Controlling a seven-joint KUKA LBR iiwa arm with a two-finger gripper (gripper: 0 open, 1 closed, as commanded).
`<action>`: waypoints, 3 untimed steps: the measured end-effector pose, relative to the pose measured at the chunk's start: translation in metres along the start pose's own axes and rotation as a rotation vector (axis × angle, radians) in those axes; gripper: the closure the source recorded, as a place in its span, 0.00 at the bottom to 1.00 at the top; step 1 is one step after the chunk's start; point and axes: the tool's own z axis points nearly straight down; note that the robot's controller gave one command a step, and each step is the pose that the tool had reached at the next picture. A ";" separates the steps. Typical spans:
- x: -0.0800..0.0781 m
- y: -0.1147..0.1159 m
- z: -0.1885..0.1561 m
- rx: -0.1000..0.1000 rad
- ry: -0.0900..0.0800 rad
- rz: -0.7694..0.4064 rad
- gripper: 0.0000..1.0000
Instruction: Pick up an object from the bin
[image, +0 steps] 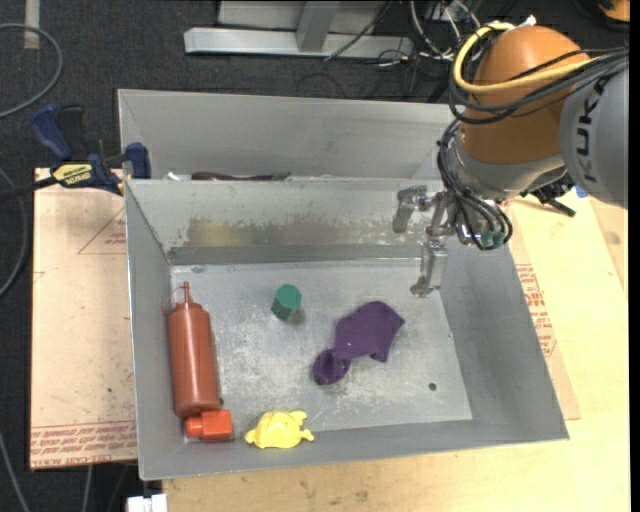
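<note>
The grey metal bin (440, 385) holds several loose things, most lying apart from one another. The landmark is a crumpled purple piece of soft cloth-like material (365, 335) lying near the middle of the bin floor, with a rounded lump at its lower left end.

The arm's tool (426, 284) hangs just above and to the right of the purple piece, near the bin's back wall. It stands apart from the purple piece, which is the thing nearest to it. Whether the tool is apart or together cannot be told from this view.

A small dark green cylinder (287, 302) stands to the upper left of the purple piece. Farther left, along the bin's left wall, lies a long reddish-brown plastic squeeze bottle (193, 358), its nozzle toward the back and a separate orange piece at its base. A small yellow lumpy toy (277, 429) lies below and left of the purple piece, just beside the orange piece.
</note>
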 end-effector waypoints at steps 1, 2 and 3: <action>-0.001 0.000 -0.005 0.000 -0.008 0.000 0.00; 0.000 0.018 0.046 0.001 -0.011 -0.060 0.00; 0.023 0.032 0.107 -0.001 -0.010 -0.062 0.00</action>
